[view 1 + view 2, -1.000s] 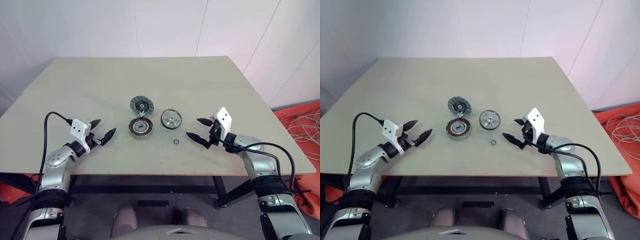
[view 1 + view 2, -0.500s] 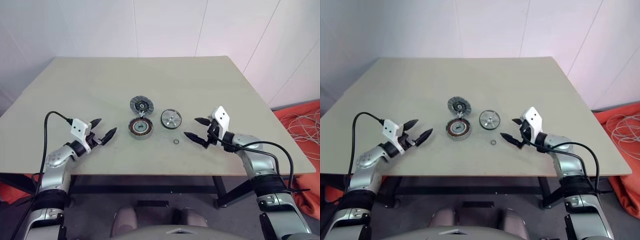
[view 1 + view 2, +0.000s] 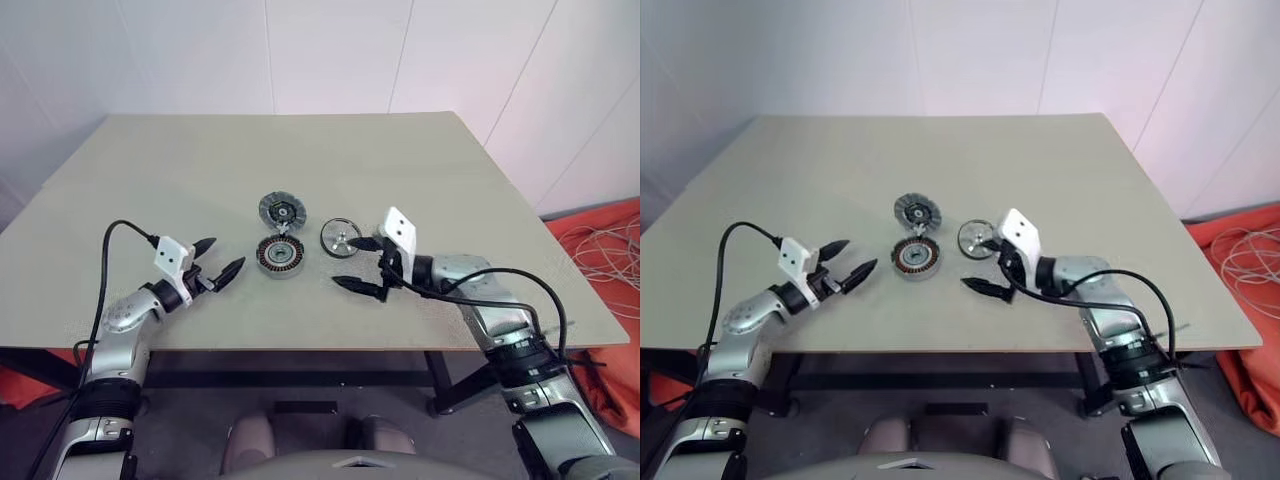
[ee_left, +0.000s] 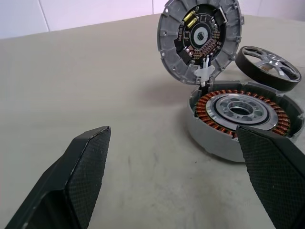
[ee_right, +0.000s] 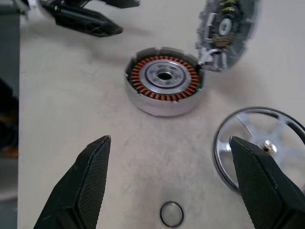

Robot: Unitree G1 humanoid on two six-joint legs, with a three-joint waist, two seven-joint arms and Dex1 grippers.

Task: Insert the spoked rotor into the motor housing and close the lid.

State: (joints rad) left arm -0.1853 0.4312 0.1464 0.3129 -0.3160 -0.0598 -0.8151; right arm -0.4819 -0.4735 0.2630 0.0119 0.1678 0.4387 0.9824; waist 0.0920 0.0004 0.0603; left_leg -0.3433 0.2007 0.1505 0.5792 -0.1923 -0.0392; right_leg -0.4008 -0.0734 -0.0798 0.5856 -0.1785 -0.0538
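The head views show the motor housing (image 3: 281, 257) near the middle of the tabletop (image 3: 450, 180), but little of its inside. The left wrist view shows that inside: a ring of copper windings around a silver core, open face up, axis upright. That view also shows that the lid (image 3: 283, 211), which looks like a flat disc from the head, stands tilted on edge at the housing's far rim. Its inner face carries a dark circuit board and is turned toward the robot.

The spoked rotor (image 3: 341, 237), a dark-rimmed wheel with silver spokes, lies flat just beside the housing on the robot's right, with its small hub stub pointing up. The right wrist view shows a tiny loose ring (image 5: 171, 213) on the near side of the rotor, between that hand's fingers.

The left hand (image 3: 222, 257) hovers to the left of the housing, level, aimed at it, with its fingers spread and empty. The right hand (image 3: 350, 263) points left and downward on the housing's right, released wide and holding nothing. One of its fingers (image 5: 264, 183) lies across the rotor's rim in the right wrist view; whether it touches the rim cannot be told
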